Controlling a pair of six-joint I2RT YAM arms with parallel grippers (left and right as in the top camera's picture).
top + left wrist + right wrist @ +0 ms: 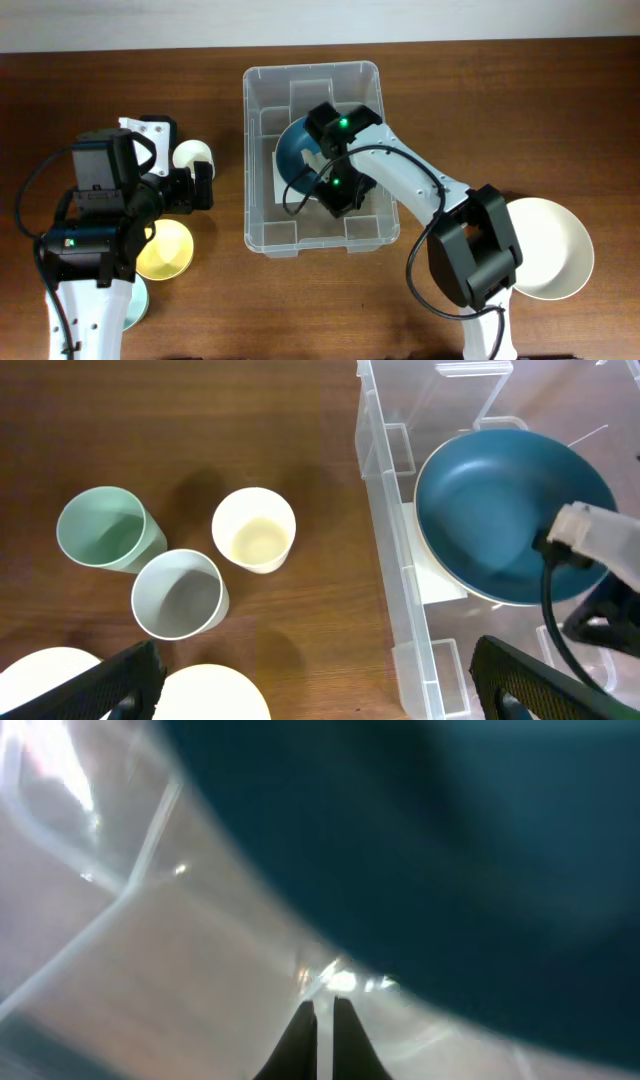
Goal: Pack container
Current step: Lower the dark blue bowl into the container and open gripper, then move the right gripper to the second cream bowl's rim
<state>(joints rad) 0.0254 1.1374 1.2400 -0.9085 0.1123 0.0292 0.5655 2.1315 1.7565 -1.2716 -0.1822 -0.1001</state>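
Note:
The clear plastic container stands mid-table; its wall also shows in the left wrist view. A dark blue bowl sits tilted inside it. My right gripper reaches into the container. In the right wrist view its fingers are shut just beside the blue bowl's rim. My left gripper is open and empty. It hovers over the table just left of the container, above the cups.
Left of the container stand a green cup, a grey cup and a cream cup. A pale yellow bowl and a white bowl lie near them. A large white bowl sits at the right.

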